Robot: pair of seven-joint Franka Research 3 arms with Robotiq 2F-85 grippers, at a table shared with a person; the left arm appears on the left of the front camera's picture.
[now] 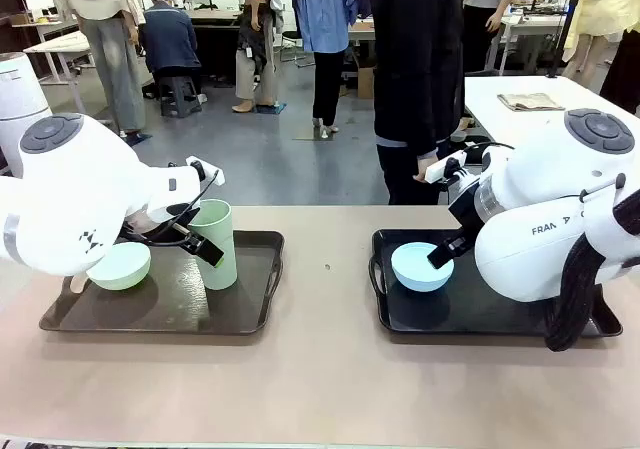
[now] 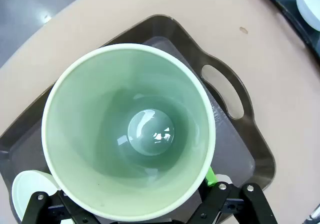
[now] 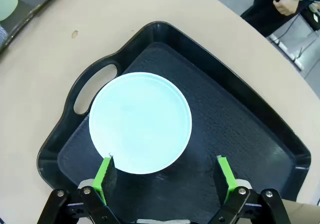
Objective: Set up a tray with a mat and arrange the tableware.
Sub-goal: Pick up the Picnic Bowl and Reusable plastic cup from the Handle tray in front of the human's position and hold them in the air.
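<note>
The tall pale green plastic cup [image 2: 131,134] stands up on the dark brown tray [image 1: 170,309] at the left, just right of the small pale green bowl [image 1: 120,265]. The left gripper [image 1: 205,241] is wide apart around it. I think it should move straight up, so no finger tips the cup. The right gripper [image 3: 164,164] hangs wide too, empty, over the pale blue bowl [image 3: 140,121].

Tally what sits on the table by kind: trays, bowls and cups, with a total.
Trays: 2, the left tray and the right tray
Bowls: 2, the pale green bowl and the pale blue bowl
Cups: 1, the pale green cup
Total: 5
</note>
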